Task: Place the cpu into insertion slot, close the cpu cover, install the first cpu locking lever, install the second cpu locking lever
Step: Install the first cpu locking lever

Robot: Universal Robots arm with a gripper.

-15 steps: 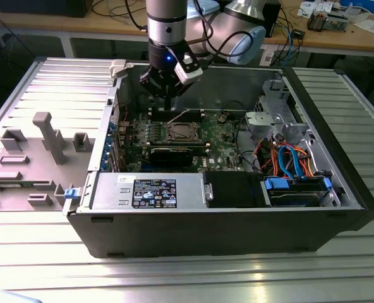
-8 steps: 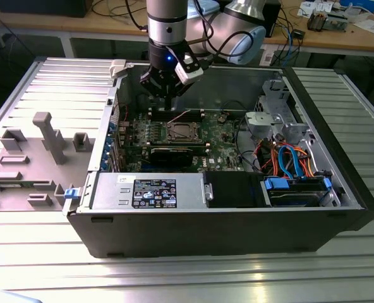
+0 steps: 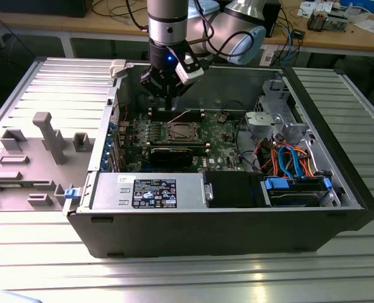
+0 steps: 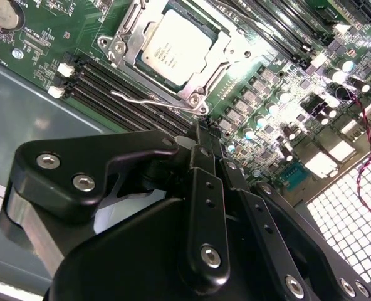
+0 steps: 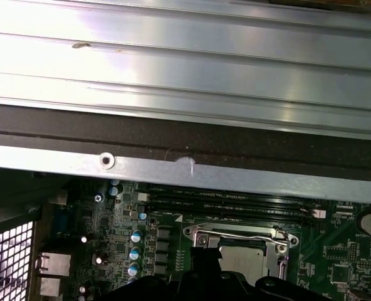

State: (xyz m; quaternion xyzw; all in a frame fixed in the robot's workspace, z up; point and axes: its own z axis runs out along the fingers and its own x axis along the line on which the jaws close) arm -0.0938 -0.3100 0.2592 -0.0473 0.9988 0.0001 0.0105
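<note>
While the gripper (image 4: 201,128) hangs over the green motherboard (image 3: 222,142), its jaws are drawn together to a narrow point and hold nothing. Just beyond the tip in the second wrist view, a thin wire locking lever (image 4: 151,100) stands lifted beside the socket. The cpu (image 4: 173,47) lies flat in the insertion slot (image 3: 180,132). The cpu cover (image 4: 226,59) is folded down around it. Black memory slots (image 4: 104,88) run alongside. Open computer case (image 3: 313,136), on a ribbed metal bench (image 3: 193,278).
</note>
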